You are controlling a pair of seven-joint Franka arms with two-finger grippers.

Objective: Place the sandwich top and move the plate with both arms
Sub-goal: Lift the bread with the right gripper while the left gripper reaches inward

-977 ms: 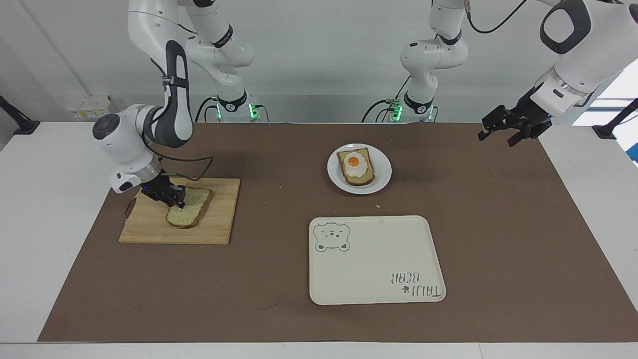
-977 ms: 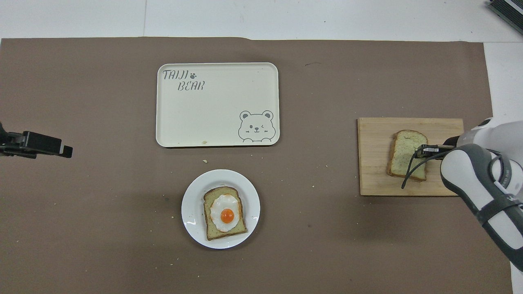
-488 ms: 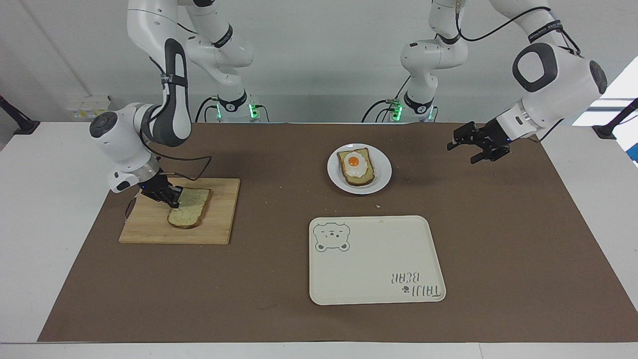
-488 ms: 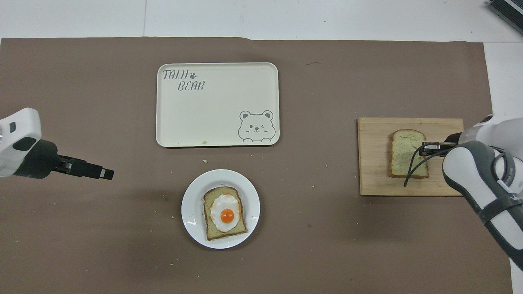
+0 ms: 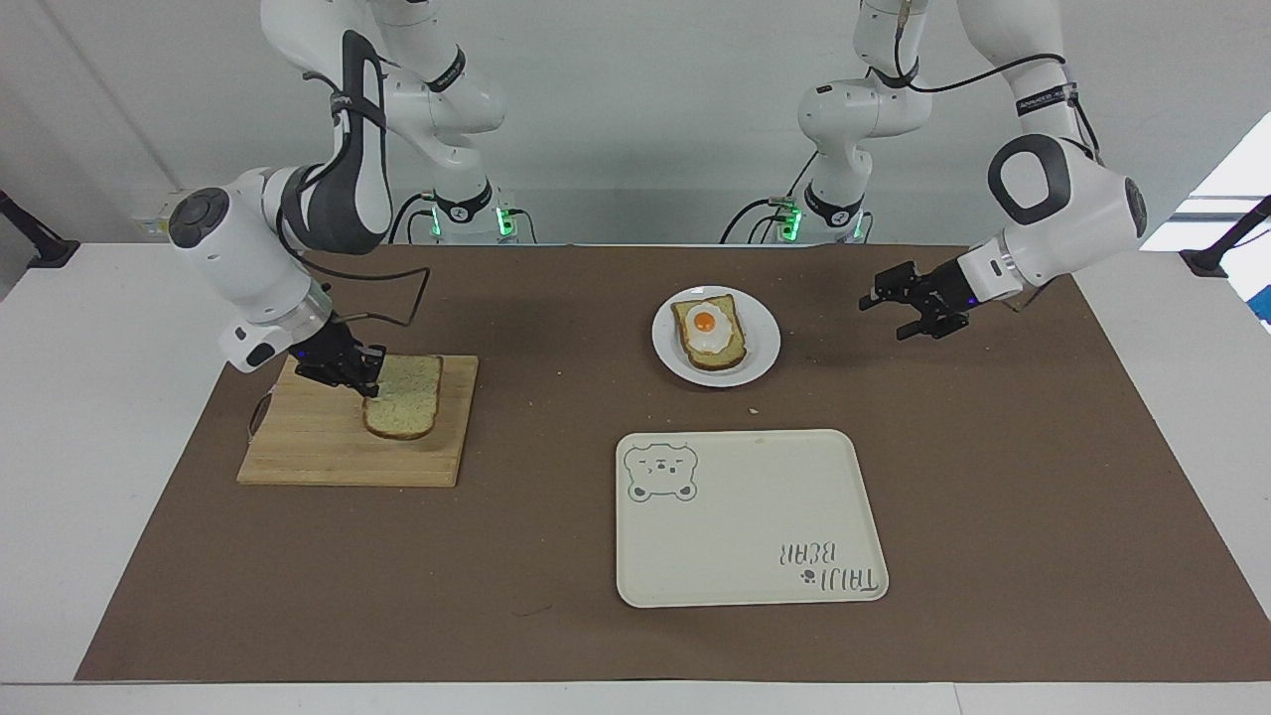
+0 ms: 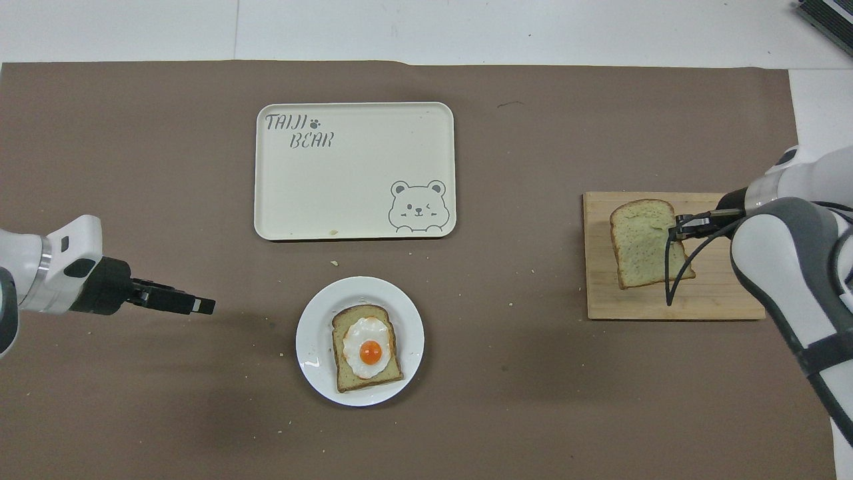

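Observation:
The sandwich top [image 5: 407, 399], a plain speckled bread slice, is in my right gripper [image 5: 369, 385], which is shut on its edge and holds it a little above the wooden cutting board [image 5: 318, 449]. In the overhead view the slice [image 6: 641, 243] hangs over the board [image 6: 706, 303] from the right gripper [image 6: 674, 232]. The white plate [image 5: 763, 350] bears a bread slice with a fried egg [image 5: 707, 328]. My left gripper [image 5: 887, 316] is open and hovers low beside the plate [image 6: 313, 360], toward the left arm's end; it also shows in the overhead view [image 6: 203, 307].
A cream rectangular tray with a bear drawing [image 5: 745, 516] lies farther from the robots than the plate, also in the overhead view [image 6: 353, 180]. A brown mat covers the table. Small crumbs lie around the plate.
My right gripper has lifted the sandwich top off the board. My left gripper has come down and moved in toward the plate.

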